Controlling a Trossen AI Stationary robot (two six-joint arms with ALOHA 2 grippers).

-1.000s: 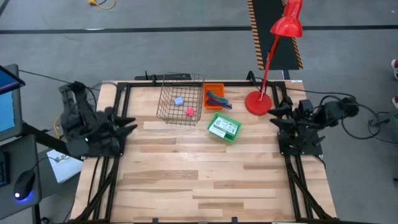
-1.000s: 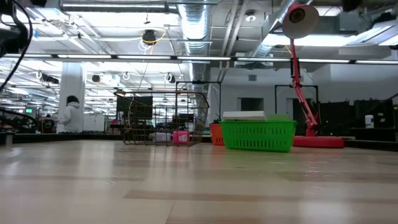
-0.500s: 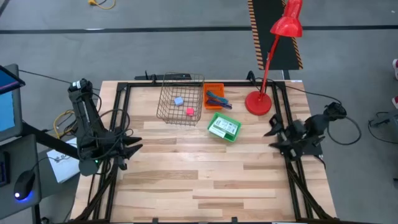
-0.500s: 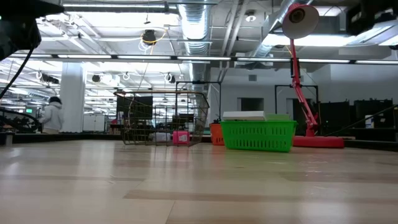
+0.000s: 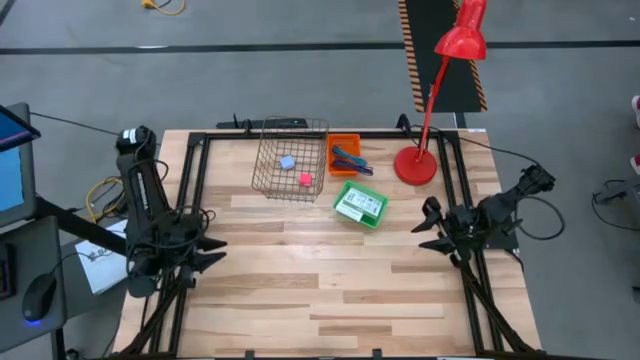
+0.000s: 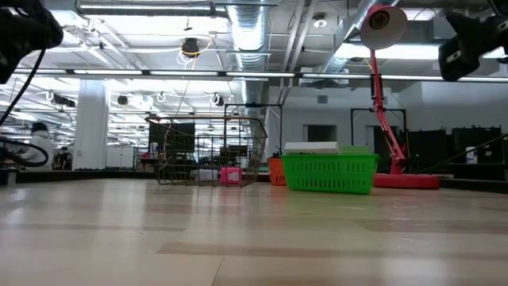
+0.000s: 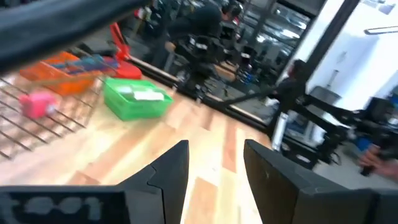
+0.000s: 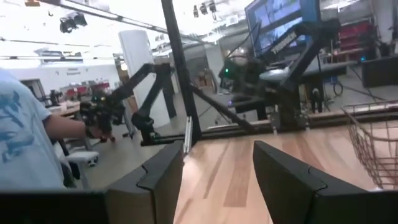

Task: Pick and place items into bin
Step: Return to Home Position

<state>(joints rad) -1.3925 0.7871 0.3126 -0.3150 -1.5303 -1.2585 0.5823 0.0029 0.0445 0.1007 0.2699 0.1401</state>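
A wire bin at the far middle holds a lilac cube and a pink cube. Beside it an orange bin holds thin coloured sticks. A green bin holds white packets. My left gripper stands open over the table's left edge, its fingers pointing right, nothing between them. My right gripper stands open over the right edge, pointing left, also with nothing between its fingers. Both are well clear of the bins.
A red desk lamp stands on its base at the far right, its head reaching past the far edge. Black rails run along the table's sides. Bare wood fills the near half. People show in the room behind.
Both arms have come down and drawn toward the table's near edge. My left gripper has turned only slightly on its way. My right gripper has also shifted a little toward the table's middle. The bins and items have stayed put.
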